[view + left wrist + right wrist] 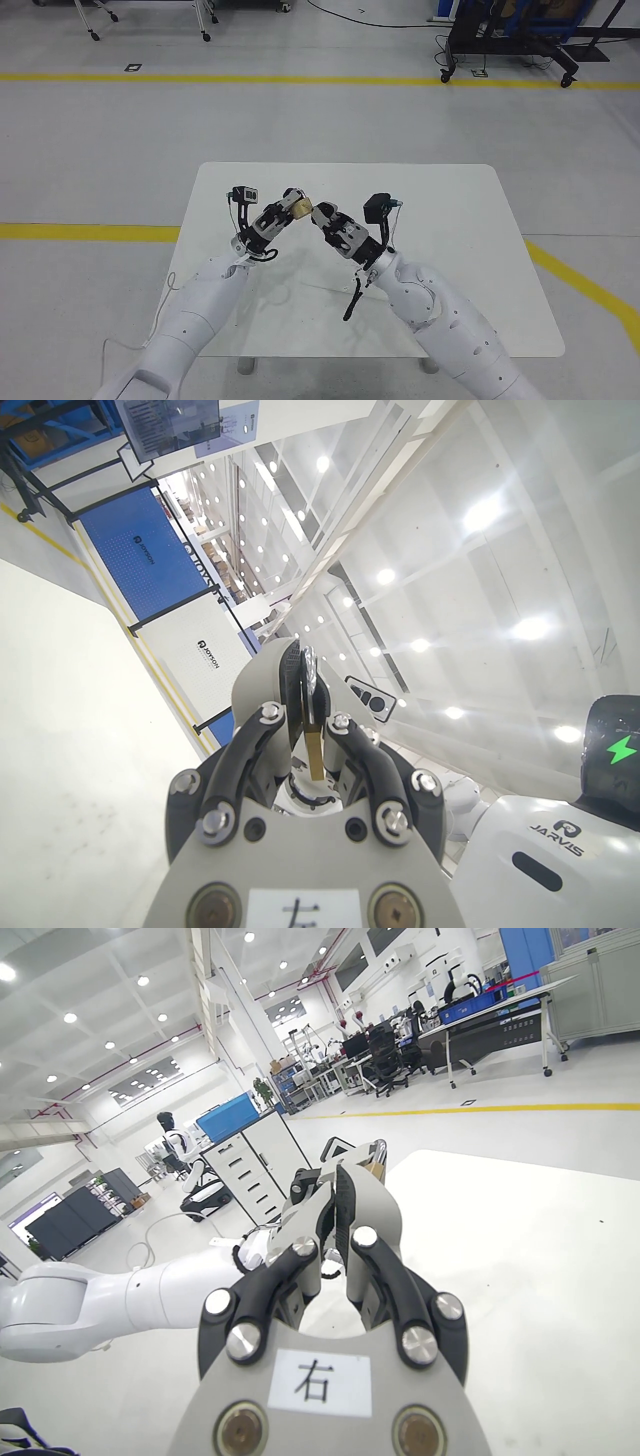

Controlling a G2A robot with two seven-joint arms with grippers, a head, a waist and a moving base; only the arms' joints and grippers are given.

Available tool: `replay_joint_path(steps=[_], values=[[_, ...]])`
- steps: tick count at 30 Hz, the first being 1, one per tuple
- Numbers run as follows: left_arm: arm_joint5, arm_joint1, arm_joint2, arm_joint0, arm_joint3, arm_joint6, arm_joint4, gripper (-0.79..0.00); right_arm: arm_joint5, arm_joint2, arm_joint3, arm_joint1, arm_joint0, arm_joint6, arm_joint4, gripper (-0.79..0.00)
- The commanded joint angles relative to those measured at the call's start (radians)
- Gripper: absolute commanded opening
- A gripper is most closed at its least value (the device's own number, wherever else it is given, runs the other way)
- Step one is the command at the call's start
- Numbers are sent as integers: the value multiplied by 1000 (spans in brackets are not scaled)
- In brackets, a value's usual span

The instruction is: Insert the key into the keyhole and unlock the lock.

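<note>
Above the middle of the white table [450, 220] my two grippers meet tip to tip. My left gripper [291, 208] is shut on the brass lock [300, 207]. In the left wrist view the lock [315, 755] stands edge-on between the fingers [260, 690], with a silvery metal part [309, 670] at the tips. My right gripper [319, 213] is shut, its tips against the lock's end. The right wrist view shows its pads [345, 1208] pressed together, hiding the key. Just beyond them the lock [376, 1169] sits in the left gripper.
A black cable [352, 295] hangs from the right forearm down over the table's near part. The bare tabletop spreads to both sides and behind the grippers. Racks and carts [510, 40] stand far off on the floor.
</note>
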Motion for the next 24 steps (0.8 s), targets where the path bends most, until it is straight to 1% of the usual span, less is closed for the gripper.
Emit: replay_joint_path(steps=[1,5,14,18,22,24], values=[[8,-1,-4,-3,6,-8,-12,-785,6,5,-4,0,-9,-18,-23,-785],[20,-3,-14,-4,9,-20,-21,-785,29,9,-2,1,-25,-26,-87,-785],[31,-6,-29,6,2,-26,-8,-785,30,8,12,-4,-27,-13,-105,-785],[35,-7,-37,10,-1,-24,-6,-785,53,5,13,-6,-32,0,-131,-785],[35,-8,-48,15,-9,-22,-2,-785,71,2,14,-9,-30,33,-127,-785],[36,-7,-54,17,-12,-22,0,-785,44,0,15,-11,-30,60,-76,-785]])
